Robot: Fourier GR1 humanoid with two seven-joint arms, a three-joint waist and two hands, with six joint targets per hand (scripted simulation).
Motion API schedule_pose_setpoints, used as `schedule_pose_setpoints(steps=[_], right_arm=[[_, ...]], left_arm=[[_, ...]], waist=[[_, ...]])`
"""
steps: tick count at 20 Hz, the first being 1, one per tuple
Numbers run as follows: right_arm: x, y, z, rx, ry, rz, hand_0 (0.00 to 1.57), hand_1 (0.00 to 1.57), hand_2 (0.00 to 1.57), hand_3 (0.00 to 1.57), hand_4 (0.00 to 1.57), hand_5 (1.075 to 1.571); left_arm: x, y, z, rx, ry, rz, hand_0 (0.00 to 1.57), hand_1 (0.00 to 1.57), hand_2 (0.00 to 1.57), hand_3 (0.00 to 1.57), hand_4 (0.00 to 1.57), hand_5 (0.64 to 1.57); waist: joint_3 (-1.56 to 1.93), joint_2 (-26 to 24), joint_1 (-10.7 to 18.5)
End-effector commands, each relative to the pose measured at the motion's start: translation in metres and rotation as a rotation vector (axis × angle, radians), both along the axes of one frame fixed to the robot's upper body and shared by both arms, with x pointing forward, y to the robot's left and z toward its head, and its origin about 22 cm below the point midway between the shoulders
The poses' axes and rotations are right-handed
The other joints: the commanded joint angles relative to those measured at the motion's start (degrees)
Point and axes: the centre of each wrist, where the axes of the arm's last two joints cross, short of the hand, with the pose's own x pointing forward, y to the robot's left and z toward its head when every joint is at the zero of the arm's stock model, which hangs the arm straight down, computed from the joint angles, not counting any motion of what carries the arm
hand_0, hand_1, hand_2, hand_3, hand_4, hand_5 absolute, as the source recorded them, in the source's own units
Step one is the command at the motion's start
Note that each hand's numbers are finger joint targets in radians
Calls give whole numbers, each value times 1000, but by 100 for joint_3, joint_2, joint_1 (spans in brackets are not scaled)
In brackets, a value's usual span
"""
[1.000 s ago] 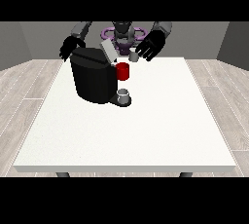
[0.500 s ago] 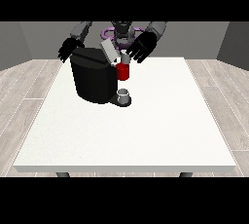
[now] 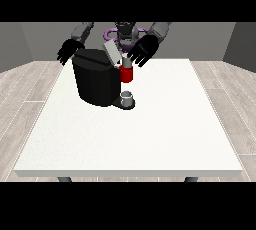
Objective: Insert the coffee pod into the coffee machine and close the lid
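The coffee machine stands on the white bench with its lid raised. The hand at the view's right holds the grey pod just above the red pod holder. The hand at the view's left hangs with fingers apart behind the machine.

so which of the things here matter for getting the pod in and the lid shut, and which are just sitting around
Part of the job:
coffee machine
raised lid
red pod holder
hand at the view's right, holding the grey pod beside the lid

Not in use:
small grey cup on the machine's base
hand at the view's left
white table
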Motion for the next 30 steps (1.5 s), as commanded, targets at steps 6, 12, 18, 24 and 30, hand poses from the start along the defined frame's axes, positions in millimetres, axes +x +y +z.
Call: schedule_pose_setpoints(steps=[6, 12, 18, 24, 30], right_arm=[[-9, -7, -15, 0, 4, -20, 0, 0, 0, 0, 481, 1571], [-3, -5, -14, 22, -13, -54, 0, 0, 0, 0, 448, 1571], [-9, -3, -12, 22, 0, -21, 0, 0, 0, 0, 446, 1571], [-4, -9, -10, 13, -20, -54, 0, 0, 0, 0, 366, 1571], [4, 3, -1, 9, -46, -32, 0, 0, 0, 0, 438, 1571]], left_arm=[[0, -13, -27, 5, 7, -22, 1203, 1203, 1272, 1200, 500, 1571], [2, -20, -8, 30, 7, -16, 1164, 1164, 1239, 1182, 492, 1571], [1, -3, -22, 18, 35, -18, 1249, 1249, 1282, 1181, 480, 1571], [2, -5, -21, 10, 28, -39, 1211, 1211, 1239, 1123, 460, 1571], [3, -25, -26, 52, 5, -32, 1118, 1118, 1158, 990, 442, 1571]], waist=[[-1, 3, 76], [0, 71, 107], [-1, 58, 28], [-1, 248, 105], [-2, 235, 151]])
